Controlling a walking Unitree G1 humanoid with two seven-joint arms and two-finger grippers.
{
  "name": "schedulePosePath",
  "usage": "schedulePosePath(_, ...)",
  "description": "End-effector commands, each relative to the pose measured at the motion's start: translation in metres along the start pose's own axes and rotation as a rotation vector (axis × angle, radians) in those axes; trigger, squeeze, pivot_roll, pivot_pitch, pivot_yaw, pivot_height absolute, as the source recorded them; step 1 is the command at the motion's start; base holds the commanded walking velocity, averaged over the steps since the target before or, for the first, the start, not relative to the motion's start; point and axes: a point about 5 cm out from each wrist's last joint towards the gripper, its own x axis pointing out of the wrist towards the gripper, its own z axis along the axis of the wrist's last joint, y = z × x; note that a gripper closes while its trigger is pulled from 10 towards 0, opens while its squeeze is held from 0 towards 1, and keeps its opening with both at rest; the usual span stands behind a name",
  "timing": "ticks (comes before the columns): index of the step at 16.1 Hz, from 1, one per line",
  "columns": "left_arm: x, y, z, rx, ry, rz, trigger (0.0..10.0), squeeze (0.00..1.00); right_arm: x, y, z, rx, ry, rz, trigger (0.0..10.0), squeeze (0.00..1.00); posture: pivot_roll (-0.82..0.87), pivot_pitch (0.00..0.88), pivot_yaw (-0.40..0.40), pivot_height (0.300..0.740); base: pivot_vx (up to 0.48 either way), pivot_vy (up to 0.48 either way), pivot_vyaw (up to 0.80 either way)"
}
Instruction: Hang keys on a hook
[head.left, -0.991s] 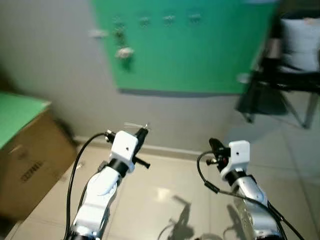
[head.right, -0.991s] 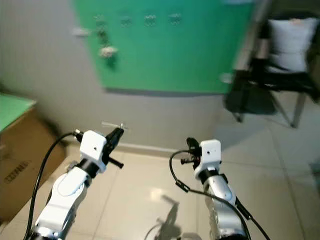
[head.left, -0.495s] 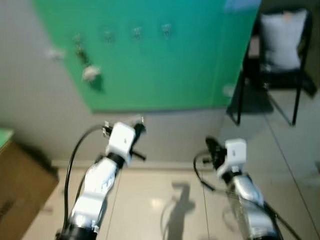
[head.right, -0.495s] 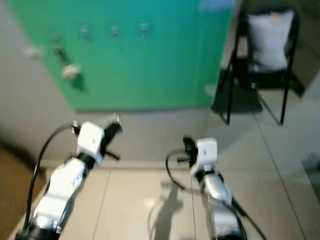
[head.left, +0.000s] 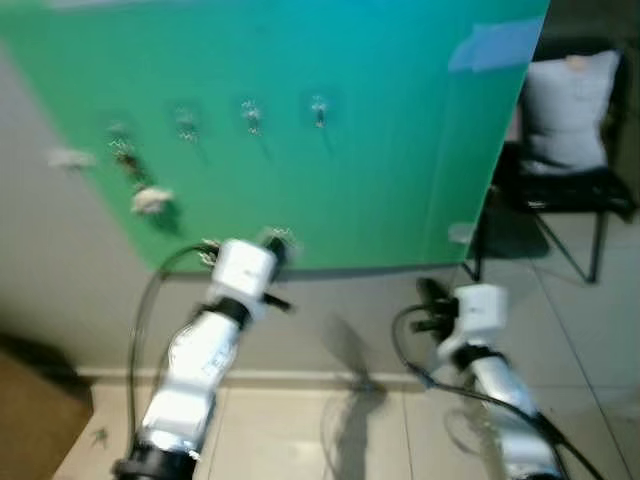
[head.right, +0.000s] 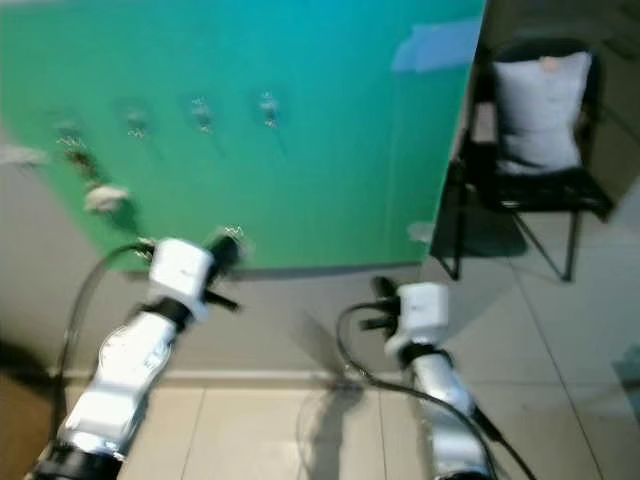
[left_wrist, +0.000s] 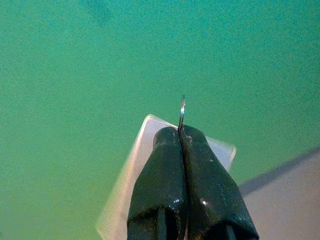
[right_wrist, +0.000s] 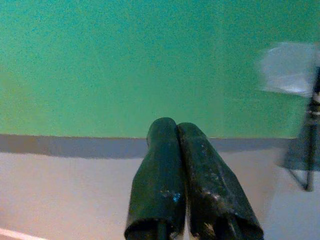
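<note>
1. The head camera has tilted up and drawn nearer since a second ago. The green board (head.left: 380, 130) now takes up most of the upper head views, and the brown box and floor tiles have slid away toward 7 o'clock. This is the camera's shift, not the things'. I judge the robot is closing in on the wall, which brings the hooks within reach.

2. A dark chair (head.left: 560, 190) with a pale cushion (head.left: 568, 110) stands at 2 o'clock, beside the board's edge.

3. The left arm is raised. The left claw (left_wrist: 180, 131) is pinched tight on the keys (left_wrist: 182, 112): a thin metal ring stands up from between the tips, with a clear flat tag behind them. In the head view the keys glint at the arm's tip, below the hook row.

4. The right claw (right_wrist: 177, 125) is closed with nothing in it, held low at 5 o'clock.

5. A row of small hooks (head.left: 252, 112) runs along the board at 11 o'clock. The leftmost carries something already, with a pale lump hanging under it.

6. A blue tape patch (head.left: 495, 45) sits at 1 o'clock. No brand, label or writing can be read; everything is too blurred.
</note>
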Motion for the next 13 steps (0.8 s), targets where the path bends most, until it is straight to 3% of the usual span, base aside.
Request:
schedulePosePath(1,0.007,-0.002,0.015,0.003,-0.04,-0.017,0.0,0.0,-0.001,-0.005,0.001,-0.01,-0.002,-0.012,10.0,0.0,-0.23,0.0,0.113,0.74,0.0,0.0,0.0)
schedulePosePath(3,0.012,0.0,0.023,0.004,-0.052,-0.025,0.0,0.0,-0.001,-0.004,0.001,-0.009,0.0,-0.011,10.0,0.0,-0.23,0.0,0.114,0.74,0.0,0.0,0.0)
schedulePosePath(7,0.035,0.029,0.051,0.086,-0.093,0.026,0.0,0.0,-0.001,-0.005,0.001,-0.009,-0.001,-0.016,10.0,0.0,-0.25,0.0,0.12,0.74,0.0,0.0,0.0)
schedulePosePath(13,0.057,0.032,0.069,0.141,-0.09,-0.014,0.0,0.0,-0.004,-0.001,0.0,-0.003,-0.002,-0.02,10.0,0.0,-0.26,0.0,0.133,0.74,0.0,0.0,0.0)
